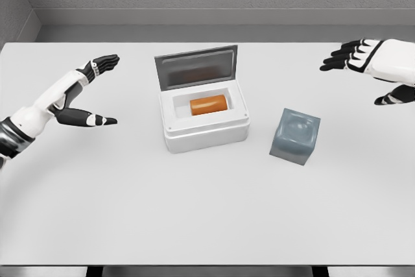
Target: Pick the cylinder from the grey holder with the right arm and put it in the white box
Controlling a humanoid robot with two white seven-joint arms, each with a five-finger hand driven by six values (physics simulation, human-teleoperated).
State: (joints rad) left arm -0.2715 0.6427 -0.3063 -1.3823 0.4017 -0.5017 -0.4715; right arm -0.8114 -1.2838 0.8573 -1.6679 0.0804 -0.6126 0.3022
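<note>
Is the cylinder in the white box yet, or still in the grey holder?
In the box. The orange cylinder lies on its side in the recess of the white box, lid up. The grey holder is empty.

even, bright, diffuse light; faint soft shadows; slightly blurry render.

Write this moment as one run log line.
cylinder: lying in white box | grey holder: empty | left hand: open | right hand: open

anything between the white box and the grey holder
Nothing: in the head view only bare table separates the white box from the grey holder.
</note>
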